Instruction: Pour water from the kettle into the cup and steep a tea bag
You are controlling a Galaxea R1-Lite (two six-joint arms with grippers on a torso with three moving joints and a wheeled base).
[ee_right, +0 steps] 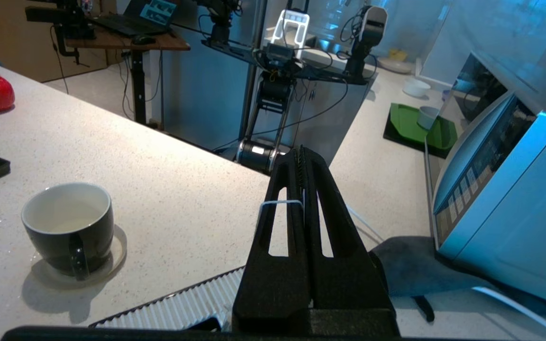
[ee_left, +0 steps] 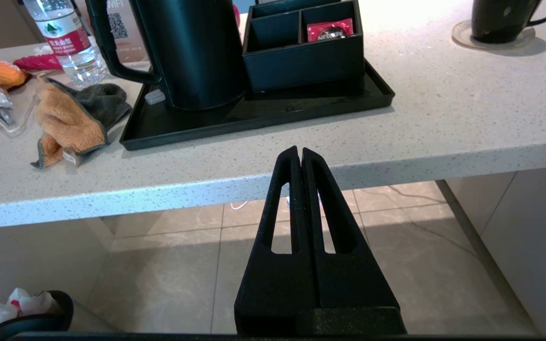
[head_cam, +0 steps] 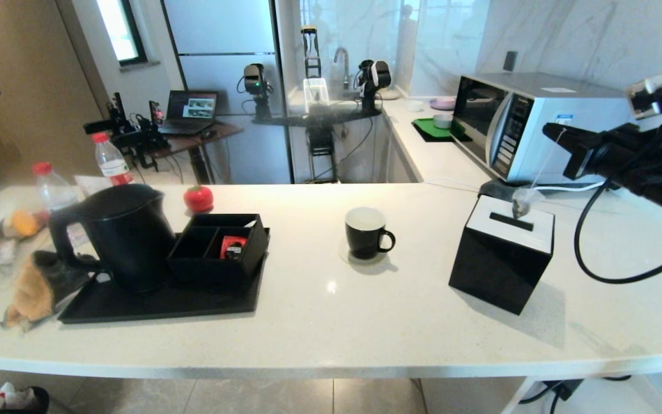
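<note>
The right gripper (head_cam: 549, 131) has its jaws shut on the string of the tea bag (head_cam: 525, 199), which dangles over the tissue box (head_cam: 503, 253), well to the right of the cup (head_cam: 365, 232) on the table (left gripper (ee_left: 300, 152) shut, empty, parked in front of the table edge).
</note>
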